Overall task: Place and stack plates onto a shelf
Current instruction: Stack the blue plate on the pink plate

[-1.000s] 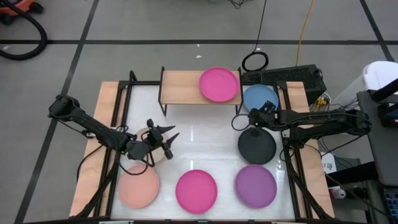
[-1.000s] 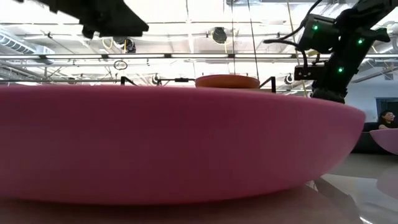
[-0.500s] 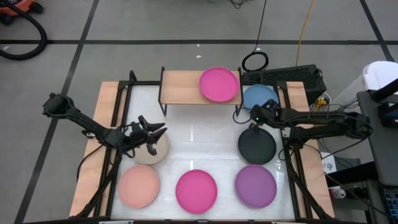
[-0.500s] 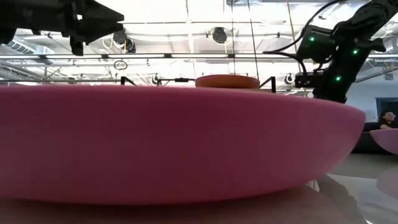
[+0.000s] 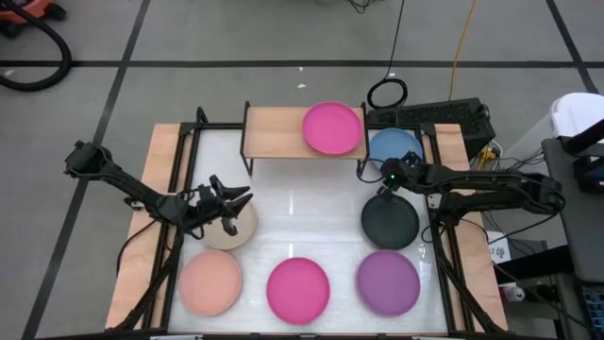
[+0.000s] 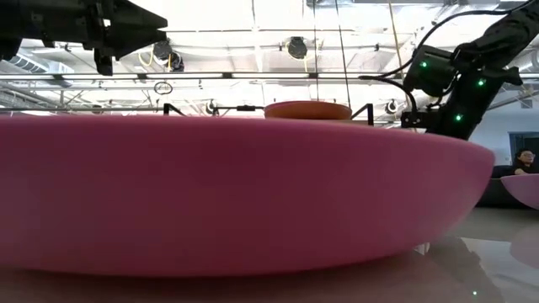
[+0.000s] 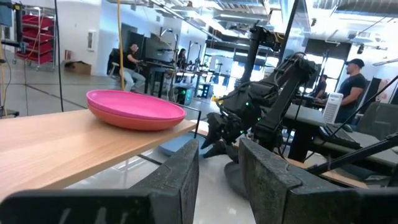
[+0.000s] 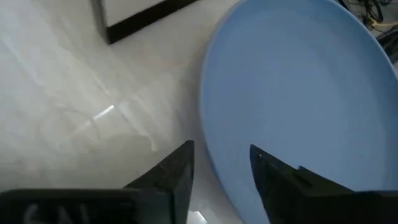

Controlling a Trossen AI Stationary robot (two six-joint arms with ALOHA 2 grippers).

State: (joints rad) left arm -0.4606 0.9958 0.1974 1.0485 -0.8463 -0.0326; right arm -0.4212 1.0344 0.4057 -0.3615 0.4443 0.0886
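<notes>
Right hand (image 8: 221, 171), dark fingers parted and empty, poised at rim of smooth round matte blue plate (image 8: 298, 93) on glossy white desk (image 8: 74, 106).

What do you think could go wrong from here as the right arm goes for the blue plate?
The right gripper hovers open at the blue plate's rim, close to the shelf leg; a low approach might push the plate instead of gripping it. The black plate lies just beneath that arm and could get bumped.

The high view looks straight down on the whole table; the low view sits level, pressed against a round magenta plate (image 6: 236, 198) — both share the light-wood shelf (image 5: 274, 132).
</notes>
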